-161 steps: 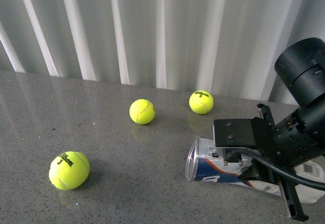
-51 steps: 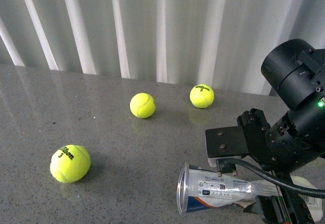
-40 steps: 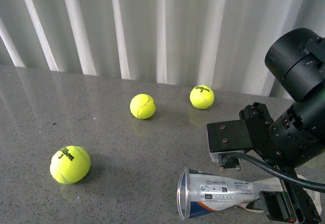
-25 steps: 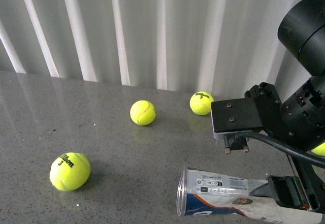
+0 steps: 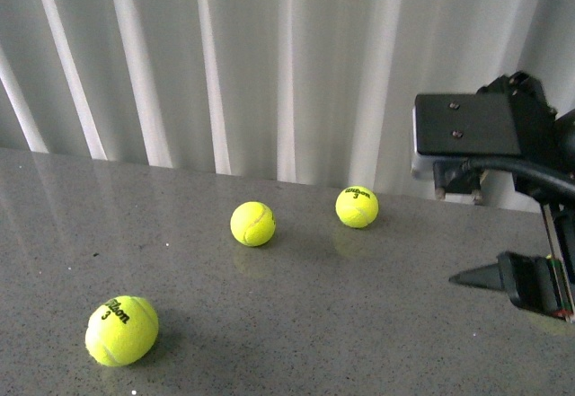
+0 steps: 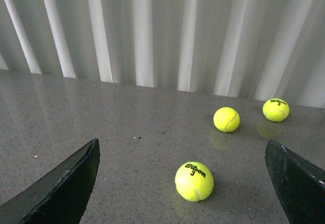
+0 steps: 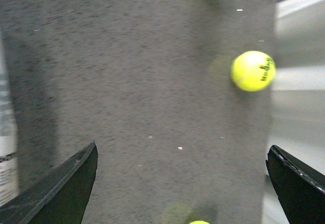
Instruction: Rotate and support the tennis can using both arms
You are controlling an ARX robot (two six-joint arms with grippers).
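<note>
Your right gripper: fingers spread wide above the grey table, nothing between them | tennis can: only a pale strip at the edge of your right wrist view, beside one finger; contact cannot be told | left gripper: likewise spread and empty, facing three tennis balls

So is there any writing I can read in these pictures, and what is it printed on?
"Wilson 3": black print on the nearest tennis ball.
"Wilson 3": on the farthest tennis ball, small but legible.
Middle tennis ball: no print showing.
Right wrist view: the dark print on the blurred tennis ball and the white label strip at the picture's edge are too blurred to read.
</note>
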